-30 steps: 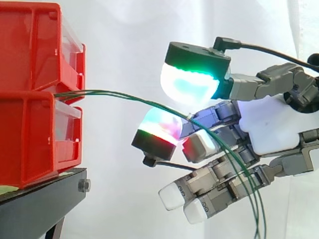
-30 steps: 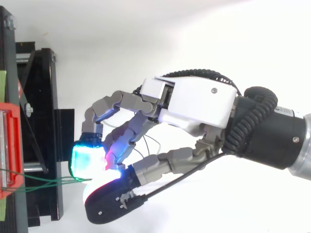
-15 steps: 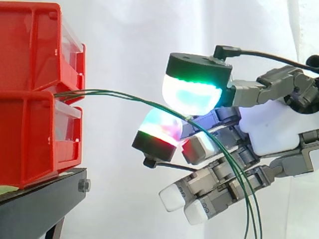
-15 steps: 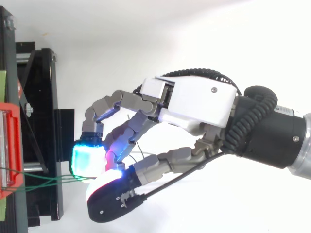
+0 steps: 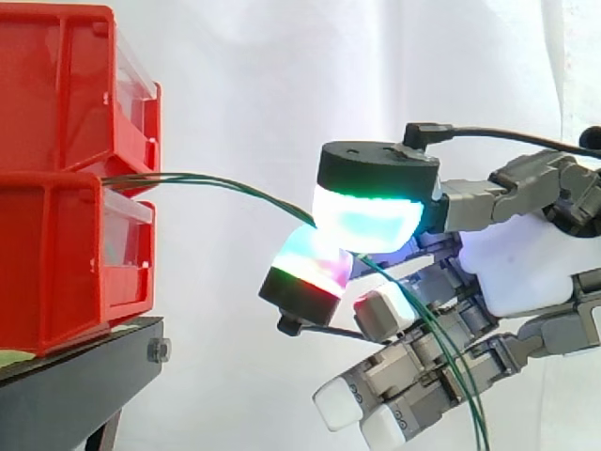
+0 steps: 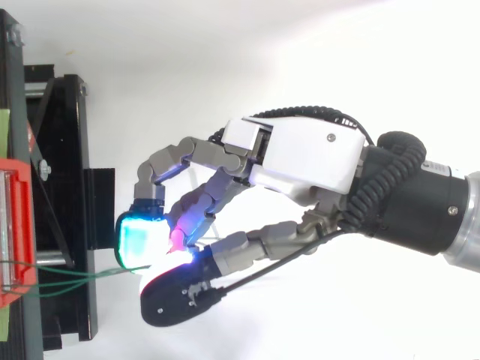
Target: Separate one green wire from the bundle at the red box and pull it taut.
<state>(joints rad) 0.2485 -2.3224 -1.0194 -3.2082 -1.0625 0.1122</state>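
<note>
Between the red box (image 5: 58, 252) and your robot hand (image 5: 515, 265), the green wires (image 5: 207, 177) arc slack; its pads (image 5: 366, 221) pinch them, perhaps both strands, so pull straight away from the box.

A black stand (image 5: 80, 381) fills the lower left of the side view. Its top slab has a flat front face with a silver bolt (image 5: 158, 350) near the right corner, and a black leg (image 5: 105, 434) slants down beneath it. A thin yellow-green strip (image 5: 13, 359) lies on the slab's upper edge. Behind everything hangs a white curtain (image 5: 235, 85), with soft vertical folds towards the right edge.

From above, the stand (image 6: 64, 142) shows as upright black bars along the left side, joined by a diagonal brace (image 6: 46, 105). Small silver screws (image 6: 46, 170) sit on the bars, and a short silver rod (image 6: 49, 259) spans between two of them. A black plate (image 6: 100, 206) juts out to the right.
</note>
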